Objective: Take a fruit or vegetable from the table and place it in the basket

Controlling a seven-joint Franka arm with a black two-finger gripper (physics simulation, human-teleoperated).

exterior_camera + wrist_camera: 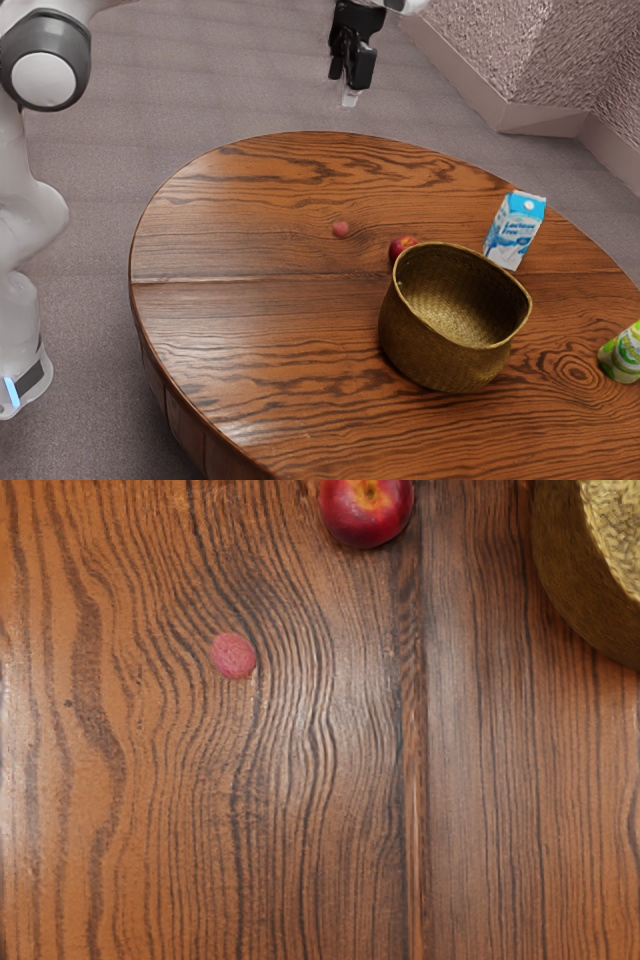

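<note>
Exterior view, left to right, basket (430, 355) as landmark. White arm (30, 215): well apart from basket, at exterior view's left. Small pinkish-red fruit (340, 229): on wooden worktop (240, 330), outside basket, toward exterior view's left. Black hand (350, 95): raised, well apart from basket; open or closed, cannot tell. Red fruit (403, 246): on worktop, near basket, gap between them in wrist view. Blue-white carton (515, 232): upright, near basket's far side. Green-white container (624, 354): right of basket, partly cut off.
</note>
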